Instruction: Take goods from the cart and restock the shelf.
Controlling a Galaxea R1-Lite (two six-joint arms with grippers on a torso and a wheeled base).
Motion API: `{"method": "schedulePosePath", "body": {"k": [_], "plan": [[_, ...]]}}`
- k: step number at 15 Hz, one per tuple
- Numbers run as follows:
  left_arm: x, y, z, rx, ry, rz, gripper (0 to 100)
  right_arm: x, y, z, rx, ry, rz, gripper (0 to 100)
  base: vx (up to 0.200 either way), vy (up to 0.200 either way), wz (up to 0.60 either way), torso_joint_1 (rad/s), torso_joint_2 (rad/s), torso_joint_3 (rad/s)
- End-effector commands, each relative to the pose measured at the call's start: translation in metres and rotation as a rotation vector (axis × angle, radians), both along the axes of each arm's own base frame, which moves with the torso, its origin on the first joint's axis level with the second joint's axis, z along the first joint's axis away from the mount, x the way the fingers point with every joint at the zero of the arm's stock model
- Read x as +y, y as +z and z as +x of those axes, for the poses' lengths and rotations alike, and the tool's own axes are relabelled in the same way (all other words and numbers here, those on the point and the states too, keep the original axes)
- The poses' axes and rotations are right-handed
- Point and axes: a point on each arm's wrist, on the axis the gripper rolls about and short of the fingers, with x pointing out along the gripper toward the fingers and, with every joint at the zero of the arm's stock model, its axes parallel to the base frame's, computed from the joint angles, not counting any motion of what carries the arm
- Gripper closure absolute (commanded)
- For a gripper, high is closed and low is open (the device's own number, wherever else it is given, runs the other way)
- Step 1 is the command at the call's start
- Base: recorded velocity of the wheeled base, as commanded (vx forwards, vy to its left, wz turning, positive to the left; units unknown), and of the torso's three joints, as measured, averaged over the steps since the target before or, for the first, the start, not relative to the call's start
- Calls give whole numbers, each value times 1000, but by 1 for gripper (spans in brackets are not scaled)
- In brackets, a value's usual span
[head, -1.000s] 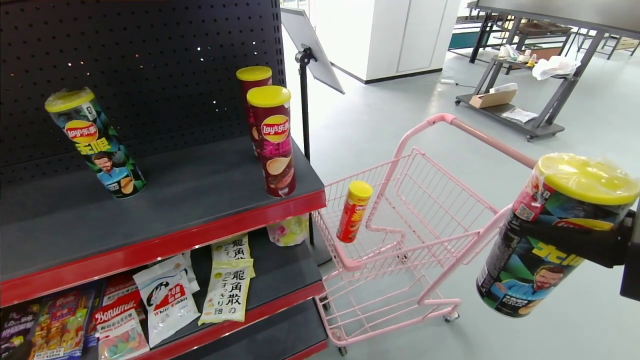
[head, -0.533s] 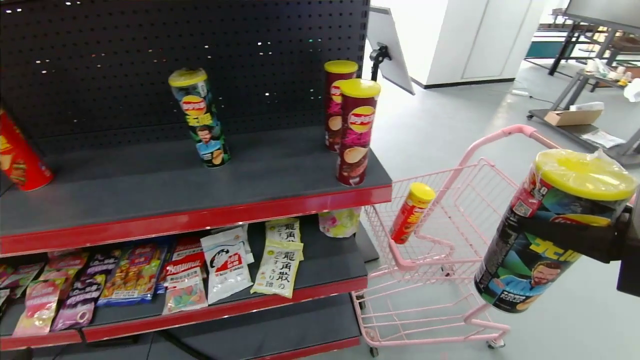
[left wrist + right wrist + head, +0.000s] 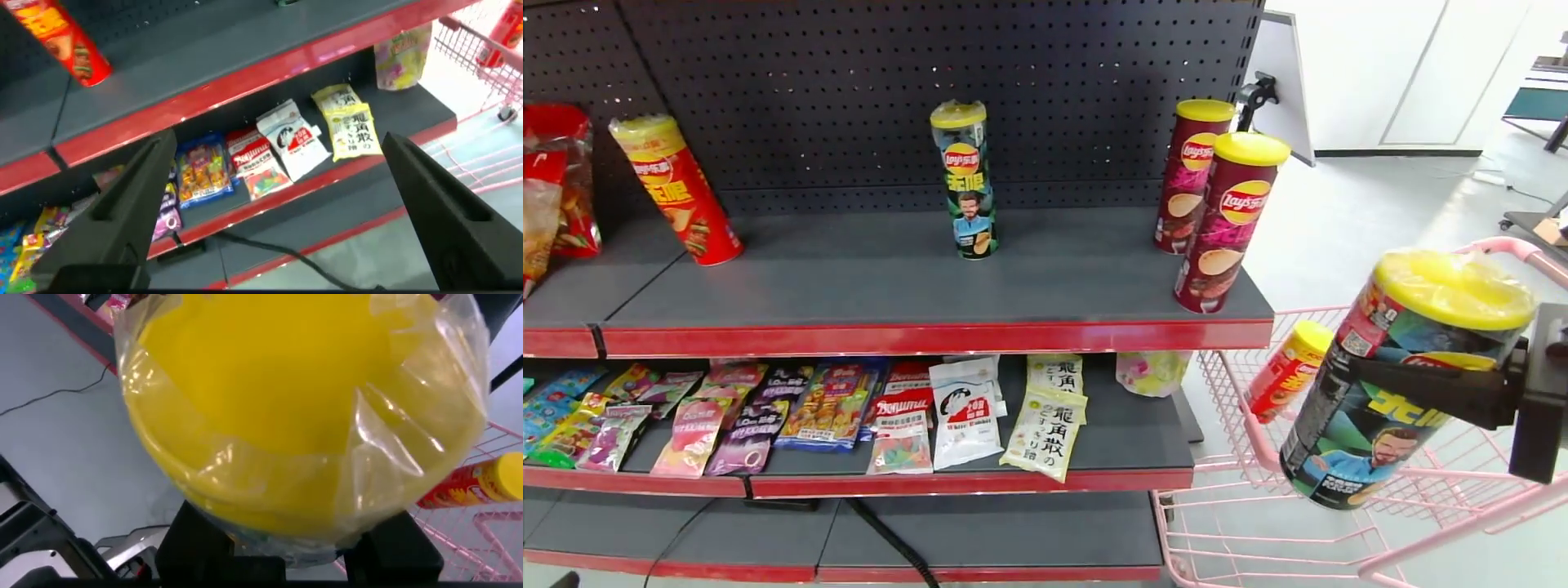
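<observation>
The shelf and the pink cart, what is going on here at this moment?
A robot is restocking the shelf from the pink cart. Its right pincer is shut on a dark chips can with a yellow lid, held in the air by the cart, not yet shelved. A matching can stands on the top shelf, with two maroon cans and a red can. A slim red can leans in the cart. The left pincer is open and empty, before the lower shelf.

Held canister [image 3: 1372, 433] in the right gripper [image 3: 1425, 385] is showing a round logo badge, large yellow characters and a square code patch near the lid. Well left of the gripper, the green canister [image 3: 968, 184], maroon canister [image 3: 1229, 224] and red canister [image 3: 678, 192] are facing out like badges. Lower left of it, a pale pouch [image 3: 1045, 425] is bearing bold black characters. Wording not transcribed.
</observation>
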Motion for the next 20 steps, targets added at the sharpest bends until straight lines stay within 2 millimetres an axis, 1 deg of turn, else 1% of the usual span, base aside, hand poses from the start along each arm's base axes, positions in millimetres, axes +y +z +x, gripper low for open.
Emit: {"method": "schedulePosePath", "body": {"k": [1, 5, 9, 12, 14, 18, 20], "plan": [[0, 0, 0, 2, 3, 1, 0, 0, -1, -3, -4, 20, 12, 100, 0, 200, 0, 2, 12, 2], [0, -1, 0, 3, 3, 2, 0, 1, -7, -3, -33, 46, 17, 100, 0, 200, 0, 1, 1, 1], [0, -2, 1, 7, 3, 4, 0, 5, -8, -6, -11, 170, 54, 100, 0, 200, 0, 0, 2, -1], [0, -5, -1, 7, 3, 5, 0, 5, -15, -8, 9, 205, 56, 100, 0, 200, 0, -1, 2, 2], [0, -8, -2, 4, 2, 8, 0, 4, -14, -9, -9, 205, 61, 100, 0, 200, 0, 7, 0, 2], [0, -13, -3, -1, -1, 41, 0, 4, -16, -17, -14, 222, 63, 100, 0, 0, 0, 0, 0, 0], [1, -14, -3, 3, 19, 42, 0, 4, -17, -18, -15, 224, 62, 100, 200, 0, 0, 0, 2, 7]]}}
